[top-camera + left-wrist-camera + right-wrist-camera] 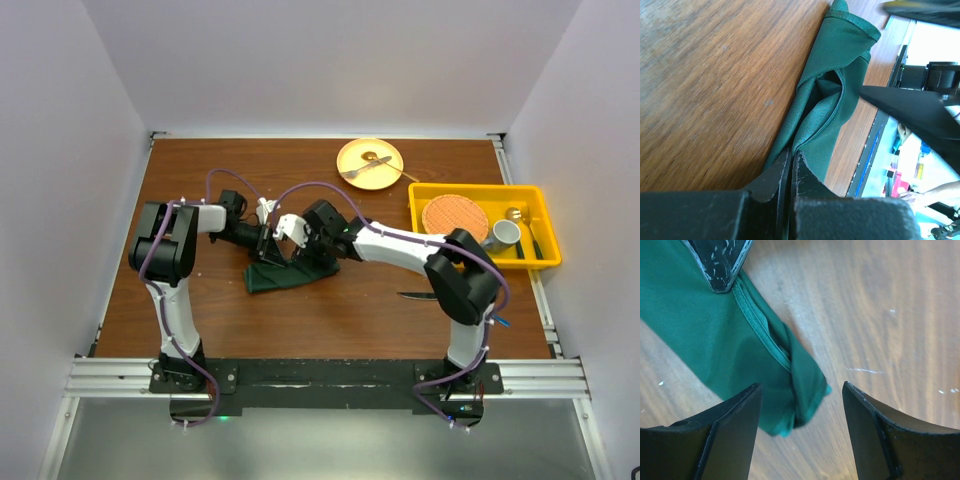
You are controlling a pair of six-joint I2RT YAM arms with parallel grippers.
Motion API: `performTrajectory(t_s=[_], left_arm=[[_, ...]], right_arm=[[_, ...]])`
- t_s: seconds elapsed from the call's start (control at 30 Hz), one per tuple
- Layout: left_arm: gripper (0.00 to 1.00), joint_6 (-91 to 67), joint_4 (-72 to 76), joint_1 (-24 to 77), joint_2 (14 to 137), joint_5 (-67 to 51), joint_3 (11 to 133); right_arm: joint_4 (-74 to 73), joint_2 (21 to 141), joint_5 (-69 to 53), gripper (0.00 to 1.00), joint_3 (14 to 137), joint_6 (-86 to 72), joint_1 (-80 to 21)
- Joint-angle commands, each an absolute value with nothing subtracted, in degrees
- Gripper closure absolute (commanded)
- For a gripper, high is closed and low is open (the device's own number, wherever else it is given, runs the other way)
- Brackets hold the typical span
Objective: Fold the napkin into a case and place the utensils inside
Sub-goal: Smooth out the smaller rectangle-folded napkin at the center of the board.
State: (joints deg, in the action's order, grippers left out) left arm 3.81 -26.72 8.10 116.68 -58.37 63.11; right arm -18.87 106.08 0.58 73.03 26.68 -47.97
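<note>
The dark green napkin lies folded into a narrow, rumpled strip on the wooden table between the two arms. My left gripper is shut on the long back edge of the napkin near the middle, with cloth pinched between its jaws. My right gripper stands open just above one end of the napkin, touching nothing. The two grippers meet over the cloth. A dark knife lies on the table by the right arm, partly hidden. A bright-blue sliver shows beside that arm; I cannot tell whether it is the fork.
A yellow plate with metal cutlery sits at the back. A yellow bin at the right holds a round orange mat, a cup and more cutlery. White walls enclose the table on three sides.
</note>
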Motion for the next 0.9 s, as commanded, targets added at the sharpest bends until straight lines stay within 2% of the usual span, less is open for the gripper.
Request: performTrajectory(t_s=[0.0,0.1,0.23,0.37,0.43,0.57,0.87], left_arm=[[1.0,9.3,-26.1,7.2,120.1,-43.2,61.9],[1.0,9.8,-26.5,6.9,120.3,-42.8,61.7],[1.0,9.6,-26.6,6.6,120.2,-43.1,61.5],[1.0,9.5,-26.5,6.6,120.0,-43.0,61.2],[1.0,9.2,-26.5,6.6,120.0,-42.8,61.3],[1.0,9.4,-26.5,6.6,120.1,-42.7,61.9],[1.0,9.6,-26.3,6.7,119.9,-42.5,61.9]], right_arm=[[-16.2,109.6,4.0,0.35,73.5,28.7,-48.3],[-13.8,109.9,7.2,0.43,72.2,28.7,-48.6],[-12.7,109.7,11.3,0.62,69.0,28.2,-48.8],[-13.1,108.8,13.0,0.71,67.4,27.2,-49.2],[-13.1,108.9,13.5,0.7,67.2,26.5,-49.6],[-16.2,107.1,10.3,0.45,69.4,23.7,-49.6],[-29.1,103.6,-1.1,0.41,83.0,16.6,-48.4]])
